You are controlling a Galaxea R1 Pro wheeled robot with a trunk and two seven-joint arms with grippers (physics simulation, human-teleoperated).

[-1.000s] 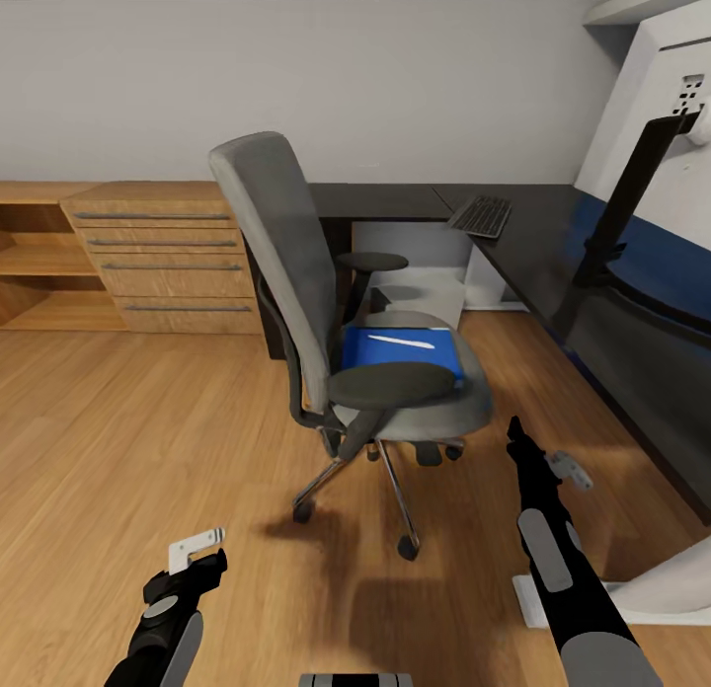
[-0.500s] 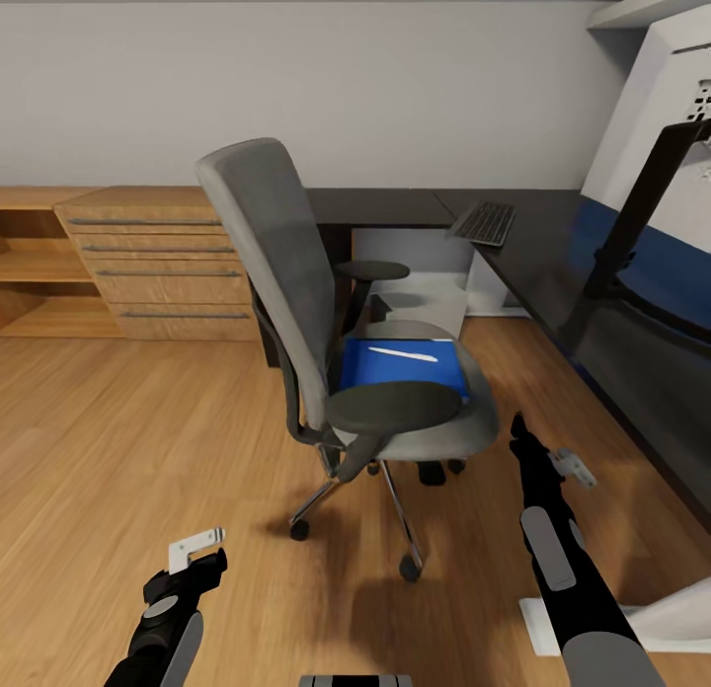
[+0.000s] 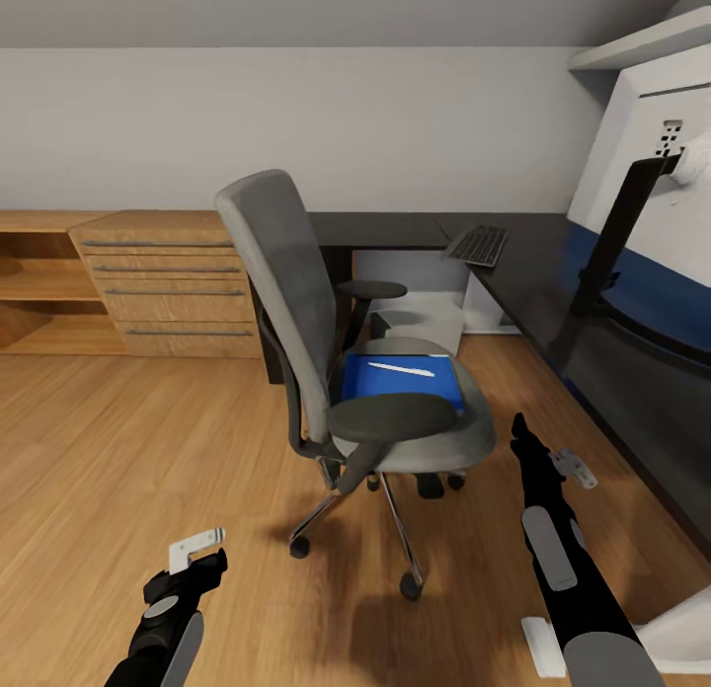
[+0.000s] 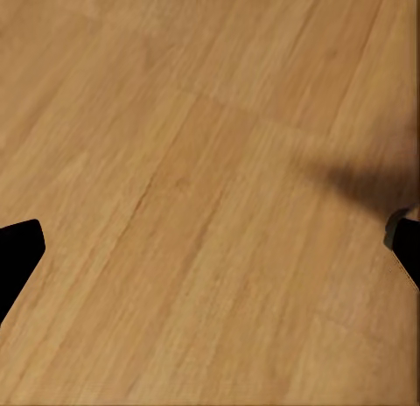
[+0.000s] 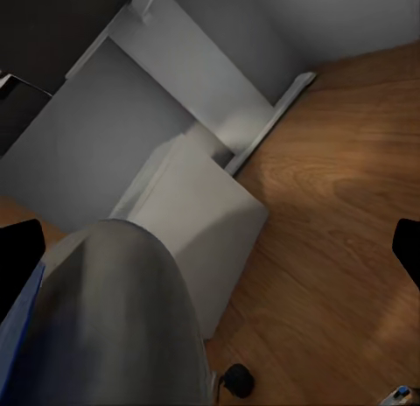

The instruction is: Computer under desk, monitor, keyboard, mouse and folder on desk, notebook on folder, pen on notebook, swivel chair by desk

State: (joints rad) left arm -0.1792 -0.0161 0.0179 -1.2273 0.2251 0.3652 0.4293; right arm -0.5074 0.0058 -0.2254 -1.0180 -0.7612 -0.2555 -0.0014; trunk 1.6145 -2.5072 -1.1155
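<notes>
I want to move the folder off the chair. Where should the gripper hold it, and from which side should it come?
Probably the folder's right edge near the seat front, approached from above by the right gripper. It lies flat on the swivel chair, armrests crowd its near and far sides, and the pen rests mid-cover.

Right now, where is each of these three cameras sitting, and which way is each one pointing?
Head view: on the robot's head, looking forward and down at the grey upholstered swivel chair carrying the flat bright blue folder; both black arms show, with left end effector and right end effector.
Left wrist view: by the left end effector, facing the wooden floor; dark fingertips at the edges.
Right wrist view: by the right end effector, facing the chair seat.
Shared: the chair appears in the head and right wrist views.
</notes>
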